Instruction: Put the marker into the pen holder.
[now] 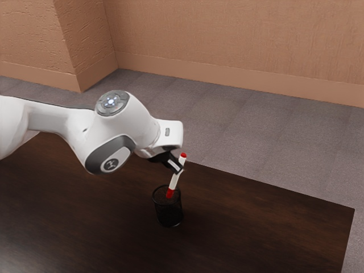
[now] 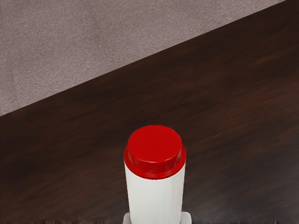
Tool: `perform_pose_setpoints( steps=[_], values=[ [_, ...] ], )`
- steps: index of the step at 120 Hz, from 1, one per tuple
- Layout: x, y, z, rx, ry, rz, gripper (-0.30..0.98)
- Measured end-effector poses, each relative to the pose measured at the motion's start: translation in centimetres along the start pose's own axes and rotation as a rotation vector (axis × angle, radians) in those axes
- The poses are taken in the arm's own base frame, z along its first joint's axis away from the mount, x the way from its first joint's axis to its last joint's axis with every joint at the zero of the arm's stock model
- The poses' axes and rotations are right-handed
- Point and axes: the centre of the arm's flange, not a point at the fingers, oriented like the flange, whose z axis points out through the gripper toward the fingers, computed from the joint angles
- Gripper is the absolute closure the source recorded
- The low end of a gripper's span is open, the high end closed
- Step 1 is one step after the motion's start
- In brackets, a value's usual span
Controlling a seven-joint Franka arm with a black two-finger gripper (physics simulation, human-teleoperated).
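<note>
Here's the arm (image 1: pixel 62 119) reaching in from the ext. view's left, & the gripper (image 1: pixel 178 166) has the marker (image 1: pixel 174 181) pinched betw. both fingertips! White body, red at both ends, tilted, approx. halfway to upright. Lower red end's right at the mouth of the black mesh pen holder (image 1: pixel 169 216); can't tell if it's below the rim. Holder's standing upright on the dark wood table (image 1: pixel 273 210), w/ grey floor (image 1: pixel 227 125) beyond the edge.
</note>
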Motion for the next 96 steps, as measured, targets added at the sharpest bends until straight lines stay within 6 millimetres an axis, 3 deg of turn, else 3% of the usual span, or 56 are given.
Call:
perform_pose_setpoints(
  steps=[30,54,64,68,75,82,89,96],
  values=[
    [-1.7,-0.1,2.8,-0.021,-0.058,-0.061,0.78],
    [-1.3,-1.0,1.6,-0.002,-0.052,-0.095,0.36],
    [1.8,-2.5,-2.6,0.034,0.027,-0.116,0.24],
    [4.4,-4.1,-5.1,0.05,0.064,-0.143,0.21],
    [10.4,-7.9,-10.9,0.062,0.114,-0.222,0.16],
    [14.4,-11.7,-17.4,0.076,0.126,-0.295,0.12],
    [15.8,-14.8,-22.0,0.09,0.092,-0.356,0.09],
    [15.2,-17.3,-23.8,0.098,0.015,-0.411,0.07]
  ],
)
